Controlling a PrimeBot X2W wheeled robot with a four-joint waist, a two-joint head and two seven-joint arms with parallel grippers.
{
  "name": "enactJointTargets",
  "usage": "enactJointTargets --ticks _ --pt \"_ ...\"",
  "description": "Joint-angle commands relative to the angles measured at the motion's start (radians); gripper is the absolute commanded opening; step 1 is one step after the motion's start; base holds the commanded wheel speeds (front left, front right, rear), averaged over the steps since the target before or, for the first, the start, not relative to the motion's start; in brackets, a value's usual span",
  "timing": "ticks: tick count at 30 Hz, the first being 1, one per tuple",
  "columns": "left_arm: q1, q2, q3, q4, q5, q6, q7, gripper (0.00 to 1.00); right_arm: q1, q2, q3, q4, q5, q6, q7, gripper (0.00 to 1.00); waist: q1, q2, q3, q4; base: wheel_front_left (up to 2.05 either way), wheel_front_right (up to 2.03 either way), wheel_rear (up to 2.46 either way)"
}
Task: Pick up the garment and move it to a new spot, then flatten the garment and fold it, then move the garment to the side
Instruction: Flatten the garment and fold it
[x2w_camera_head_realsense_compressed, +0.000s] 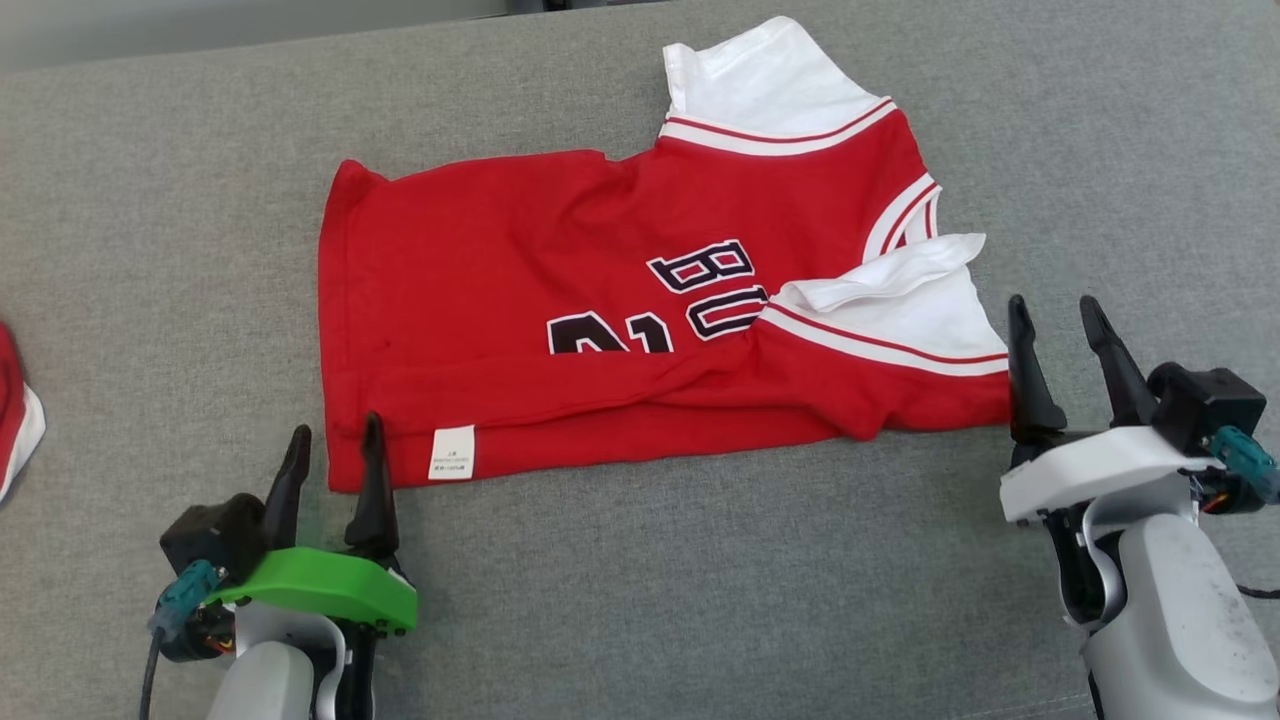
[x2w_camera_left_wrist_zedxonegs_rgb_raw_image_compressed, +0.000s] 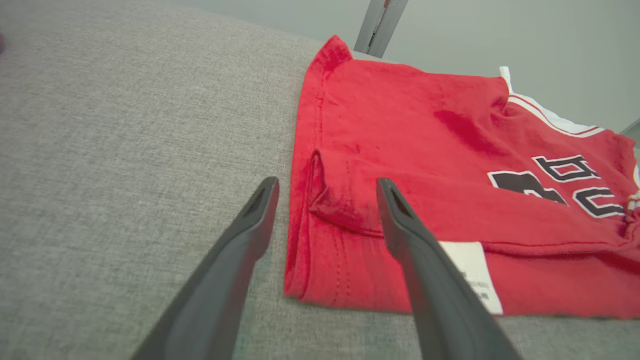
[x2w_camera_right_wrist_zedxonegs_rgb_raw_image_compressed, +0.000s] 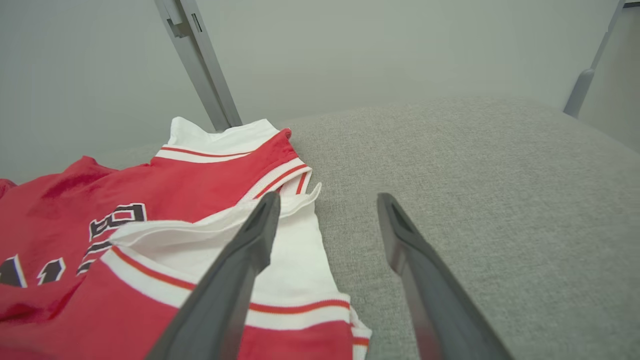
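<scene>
Looking down on the grey fabric-covered bench (x2w_camera_head_realsense_compressed: 700, 580), you see the red basketball jersey with white sleeves and dark lettering (x2w_camera_head_realsense_compressed: 560, 300) lying across its middle, the near edge doubled over. Your left end effector (x2w_camera_head_realsense_compressed: 337, 426) stands open and empty at the jersey's near left corner, one finger over the cloth and one over the bench. Your right end effector (x2w_camera_head_realsense_compressed: 1053, 302) stands open and empty at the near right corner, beside the white sleeve.

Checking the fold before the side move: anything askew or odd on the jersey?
Yes. On the jersey, the near white sleeve is curled back on itself, overlapping the lettering, and the red cloth bunches in creases beside it. The far sleeve lies flat.
</scene>
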Motion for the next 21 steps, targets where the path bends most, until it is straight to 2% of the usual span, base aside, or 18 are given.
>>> enactJointTargets --ticks 1,12,21 --pt "0.012 0.002 0.001 0.010 0.005 0.003 0.000 1.00 0.024 -0.005 -0.007 -0.001 -0.005 -0.001 -0.002 1.00 0.0001 0.0000 0.000 -0.002 0.00 0.00 0.00" --pt "-0.006 0.015 -0.005 0.097 0.034 0.003 0.002 1.00 0.046 -0.005 -0.013 0.078 -0.061 -0.001 -0.002 1.00 0.0001 0.0000 0.022 -0.013 0.00 0.00 0.00" --pt "-0.006 0.022 -0.035 0.187 0.037 0.003 0.008 1.00 0.026 -0.002 0.043 0.189 -0.114 -0.001 0.001 1.00 0.0001 0.0000 0.034 -0.002 0.00 0.00 0.00"
